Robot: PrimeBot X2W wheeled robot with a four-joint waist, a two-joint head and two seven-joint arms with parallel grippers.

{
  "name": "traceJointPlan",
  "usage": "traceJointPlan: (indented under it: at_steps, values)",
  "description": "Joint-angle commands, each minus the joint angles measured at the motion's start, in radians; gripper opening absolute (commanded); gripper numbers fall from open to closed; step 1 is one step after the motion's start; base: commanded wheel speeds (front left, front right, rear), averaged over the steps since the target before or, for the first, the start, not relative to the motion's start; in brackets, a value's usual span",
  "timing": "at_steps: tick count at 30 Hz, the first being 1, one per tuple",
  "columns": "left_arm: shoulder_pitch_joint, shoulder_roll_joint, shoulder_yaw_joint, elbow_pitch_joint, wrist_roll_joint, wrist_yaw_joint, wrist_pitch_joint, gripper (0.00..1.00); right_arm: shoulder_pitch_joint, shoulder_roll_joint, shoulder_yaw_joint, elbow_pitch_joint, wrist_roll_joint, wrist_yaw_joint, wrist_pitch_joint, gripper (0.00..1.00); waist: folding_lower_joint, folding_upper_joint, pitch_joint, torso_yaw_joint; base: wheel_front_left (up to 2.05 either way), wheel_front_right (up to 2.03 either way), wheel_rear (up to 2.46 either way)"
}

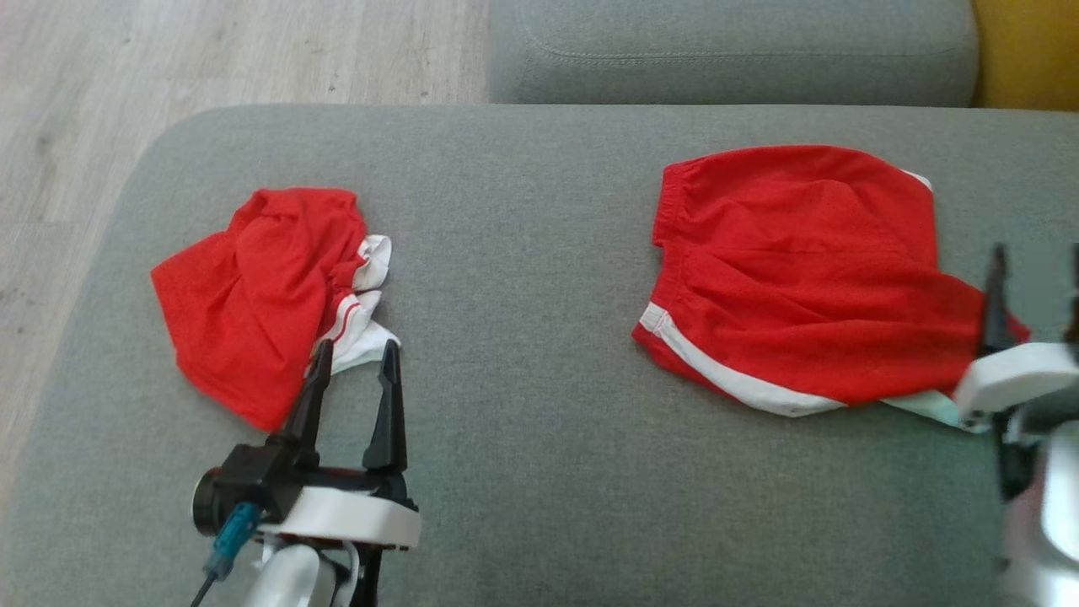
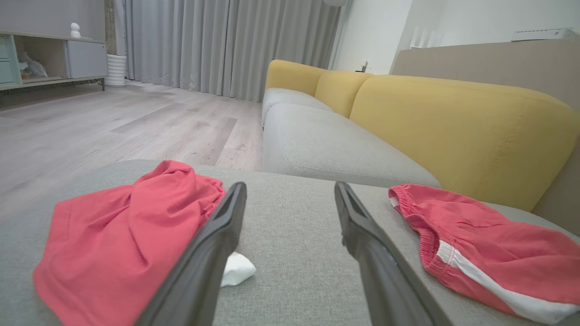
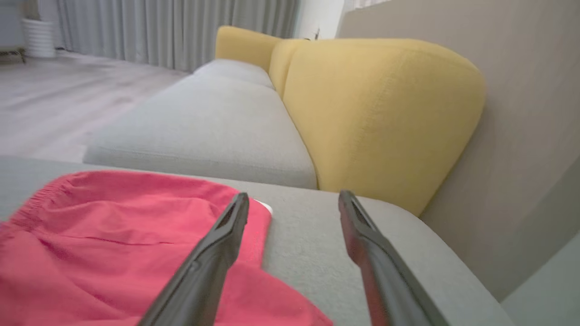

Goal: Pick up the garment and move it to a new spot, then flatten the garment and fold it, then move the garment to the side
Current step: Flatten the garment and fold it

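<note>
My left gripper (image 1: 356,350) spread, empty, tips at white hem of crumpled garment (image 1: 244,295). My right gripper (image 1: 1037,253) spread too, gripping nothing, over corner of flatter red shorts (image 1: 801,278) on grey cushion (image 1: 523,362). I judge shorts roughly folded; crumpled one not yet flattened, folded, set aside.

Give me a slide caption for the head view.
Open left hand beside crumpled red garment; flatter red shorts by the right hand on a grey cushion.
</note>
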Motion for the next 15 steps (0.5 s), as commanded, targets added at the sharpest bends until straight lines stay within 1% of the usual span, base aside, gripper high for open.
traceJointPlan:
  at_steps: [1, 3, 5, 8, 10, 12, 15]
  values:
    - [-0.03, -0.001, 0.035, -0.03, 0.016, -0.008, -0.01, 1.0, -0.023, 0.009, 0.044, -0.045, 0.024, -0.001, -0.037, 1.0, 0.0, 0.0, -0.003, -0.005, 0.0, 0.0, 0.0]
    - [-0.028, -0.001, 0.037, -0.03, 0.018, -0.009, -0.01, 1.0, 0.0, 0.024, 0.072, -0.058, 0.067, -0.001, -0.064, 1.0, 0.0, 0.0, -0.006, -0.011, 0.0, 0.0, 0.0]
    - [-0.024, -0.001, 0.039, -0.029, 0.021, -0.009, -0.01, 1.0, 0.036, 0.031, 0.122, -0.068, 0.148, -0.001, -0.082, 1.0, 0.0, 0.0, -0.009, -0.016, 0.0, 0.0, 0.0]
    - [-0.017, -0.001, 0.037, -0.025, 0.024, -0.011, -0.01, 1.0, 0.106, 0.032, 0.257, -0.086, 0.301, -0.001, -0.103, 1.0, 0.0, 0.0, -0.009, -0.028, 0.0, 0.0, 0.0]
    - [-0.016, -0.001, 0.035, -0.024, 0.027, -0.013, -0.01, 1.0, 0.148, 0.032, 0.327, -0.109, 0.365, -0.001, -0.113, 1.0, 0.0, 0.0, -0.008, -0.035, 0.0, 0.0, 0.0]
    - [-0.017, -0.001, 0.034, -0.023, 0.028, -0.013, -0.01, 1.0, 0.178, 0.032, 0.38, -0.13, 0.394, -0.001, -0.118, 1.0, 0.0, 0.0, -0.007, -0.039, 0.0, 0.0, 0.0]
    - [-0.02, -0.001, 0.033, -0.022, 0.03, -0.014, -0.01, 1.0, 0.194, 0.032, 0.465, -0.146, 0.392, -0.001, -0.121, 1.0, 0.0, 0.0, -0.006, -0.044, 0.0, 0.0, 0.0]
